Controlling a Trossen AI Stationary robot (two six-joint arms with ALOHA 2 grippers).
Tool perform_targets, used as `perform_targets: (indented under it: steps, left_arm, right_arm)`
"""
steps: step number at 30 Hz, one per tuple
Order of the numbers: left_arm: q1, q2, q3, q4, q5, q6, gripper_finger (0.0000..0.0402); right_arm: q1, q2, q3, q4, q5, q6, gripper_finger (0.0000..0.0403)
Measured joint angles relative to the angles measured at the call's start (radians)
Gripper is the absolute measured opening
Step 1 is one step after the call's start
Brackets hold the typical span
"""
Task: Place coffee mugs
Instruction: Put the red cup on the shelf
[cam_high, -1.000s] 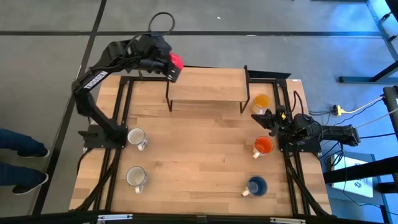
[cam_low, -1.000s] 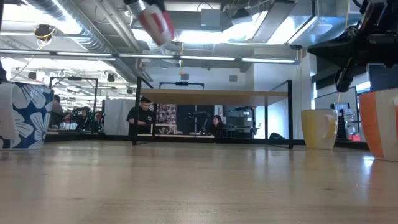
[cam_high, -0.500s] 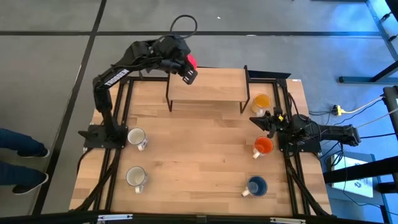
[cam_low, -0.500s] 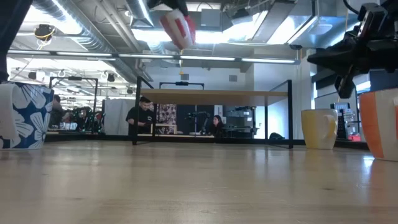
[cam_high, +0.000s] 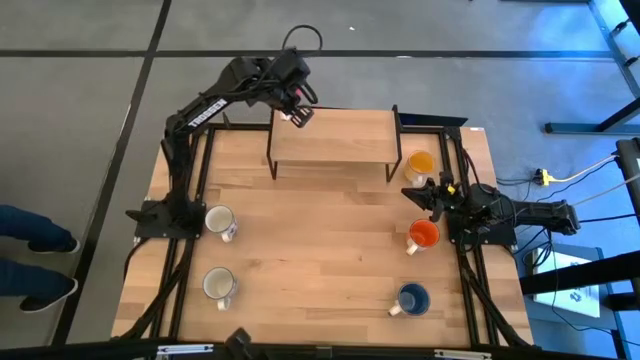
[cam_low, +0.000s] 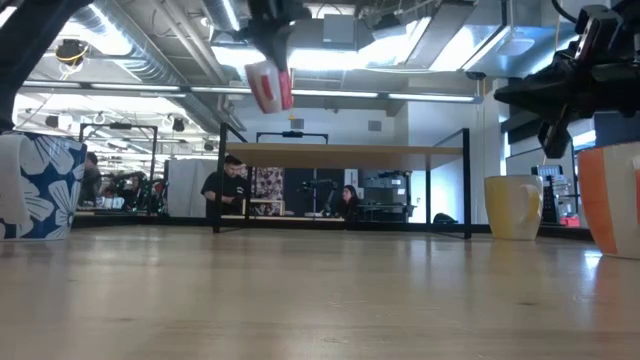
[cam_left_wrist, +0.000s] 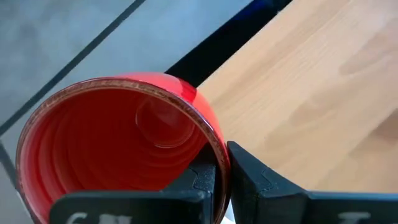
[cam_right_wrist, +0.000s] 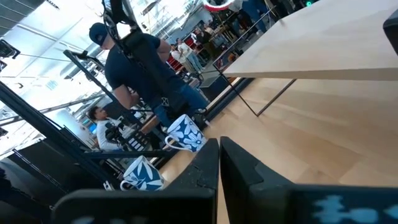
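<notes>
My left gripper (cam_high: 297, 108) hangs over the far left corner of the raised wooden shelf (cam_high: 335, 140), shut on the red mug (cam_left_wrist: 112, 140), which shows tilted high up in the low view (cam_low: 268, 85). My right gripper (cam_high: 432, 192) waits shut at the table's right side, between the yellow-orange mug (cam_high: 421, 162) and the orange-red mug (cam_high: 424, 234). The blue mug (cam_high: 411, 298) stands near the right near corner. Two white patterned mugs (cam_high: 220, 221) (cam_high: 219, 286) stand on their bases on the left. My left gripper (cam_left_wrist: 222, 163) has the red mug by its wall at the rim (cam_left_wrist: 214, 140), one finger inside the hollow and one finger (cam_left_wrist: 261, 180) outside. The mug is lifted clear above the shelf and sits tilted (cam_low: 268, 85).
The shelf stands on thin black legs (cam_high: 271, 160) at the table's far side, its top bare wood. The middle of the table (cam_high: 320, 250) is open wood. People show in the room beyond (cam_low: 225, 185), and a person's legs (cam_high: 30, 260) are left of the table.
My left gripper has carried the red mug toward the table's right, over the shelf's left end, then come down closer to the shelf. The wrist has turned, and the mug now lies under the gripper and tilts less in the low view.
</notes>
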Motion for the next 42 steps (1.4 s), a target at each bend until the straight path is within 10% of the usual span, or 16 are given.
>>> perform_targets:
  steps: [42]
  left_arm:
    - [0.143,0.127,-0.006,-0.112,0.237,-0.019,0.0014]
  right_arm:
    - [0.0,0.0,0.0,0.001,0.039,0.007,0.0005]
